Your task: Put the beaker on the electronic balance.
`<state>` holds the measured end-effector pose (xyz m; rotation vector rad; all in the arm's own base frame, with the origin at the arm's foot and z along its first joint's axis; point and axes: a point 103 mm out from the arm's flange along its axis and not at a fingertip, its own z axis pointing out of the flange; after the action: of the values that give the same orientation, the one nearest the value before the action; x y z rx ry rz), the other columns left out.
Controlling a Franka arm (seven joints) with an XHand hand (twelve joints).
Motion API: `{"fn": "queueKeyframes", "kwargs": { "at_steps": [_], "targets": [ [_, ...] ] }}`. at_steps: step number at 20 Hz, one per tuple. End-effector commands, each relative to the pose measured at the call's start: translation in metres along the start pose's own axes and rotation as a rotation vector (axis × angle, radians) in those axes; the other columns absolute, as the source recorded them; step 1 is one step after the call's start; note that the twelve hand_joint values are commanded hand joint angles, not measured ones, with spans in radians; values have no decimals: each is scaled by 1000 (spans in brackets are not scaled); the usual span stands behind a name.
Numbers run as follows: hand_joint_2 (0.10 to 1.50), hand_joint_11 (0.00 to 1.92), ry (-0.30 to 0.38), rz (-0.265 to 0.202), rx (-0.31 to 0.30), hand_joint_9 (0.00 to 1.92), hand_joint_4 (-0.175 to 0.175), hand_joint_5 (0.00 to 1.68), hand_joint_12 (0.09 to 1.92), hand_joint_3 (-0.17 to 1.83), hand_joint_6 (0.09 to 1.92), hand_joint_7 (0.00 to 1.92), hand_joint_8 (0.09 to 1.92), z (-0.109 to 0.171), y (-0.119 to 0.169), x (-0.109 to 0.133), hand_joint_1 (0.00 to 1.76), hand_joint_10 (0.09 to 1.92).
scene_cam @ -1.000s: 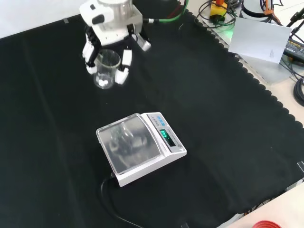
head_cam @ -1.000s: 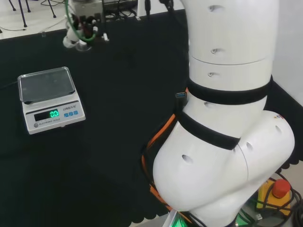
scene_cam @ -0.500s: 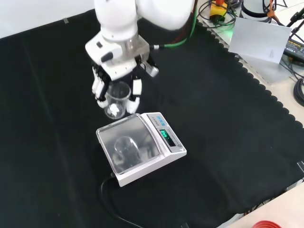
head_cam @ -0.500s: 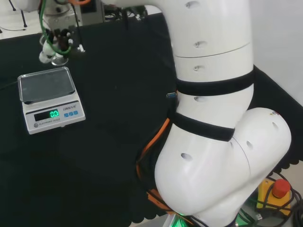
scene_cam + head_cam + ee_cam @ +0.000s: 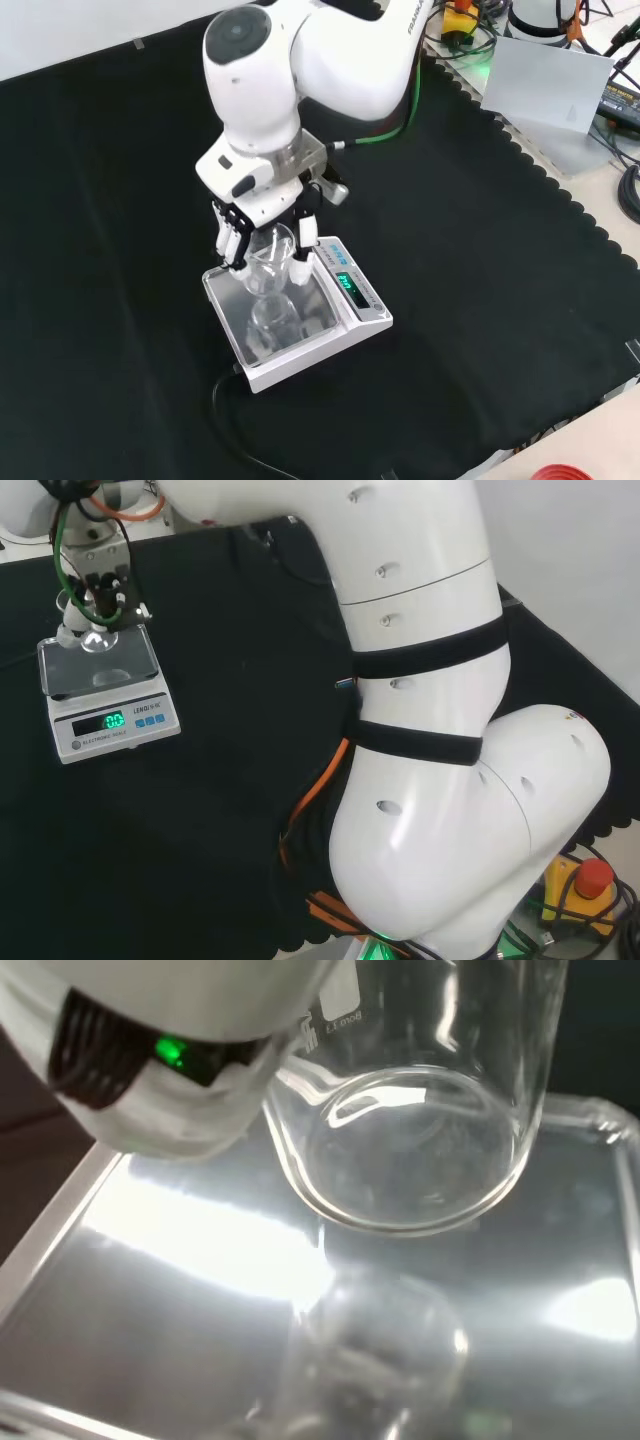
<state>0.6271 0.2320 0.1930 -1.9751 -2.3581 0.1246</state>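
A clear glass beaker hangs upright in the hand, whose fingers curl round its wall. It sits just above the shiny pan of the white electronic balance; whether it touches the pan I cannot tell. In the head view the hand holds the beaker over the far part of the balance pan, near the view's left edge. The wrist view looks down past a blurred white part of the hand at the beaker's base hovering close over the reflective pan, which mirrors it.
The balance's green display is lit and its black cable runs toward the cloth's near edge. The arm's white links rise at the head view's right. Grey boxes and cables lie off the cloth at the front view's upper right.
The hand has carried the beaker from the far cloth toward the balance and down, from beside the pan's edge to directly over the pan.
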Motion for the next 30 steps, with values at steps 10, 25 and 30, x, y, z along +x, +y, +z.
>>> {"fn": "queueKeyframes", "kwargs": {
  "at_steps": [10,25,30],
  "targets": [
    [546,1545,19,-2,40,1509,-175,1319,575,817,658,1188,1160,25,-1,-2,1215,571],
    [439,931,4,-21,135,1122,-51,429,1053,588,941,703,1121,25,-4,-12,980,605],
    [508,250,-20,-30,68,504,-38,27,1479,246,128,115,894,-1,-11,-17,654,851]
  ]
}}
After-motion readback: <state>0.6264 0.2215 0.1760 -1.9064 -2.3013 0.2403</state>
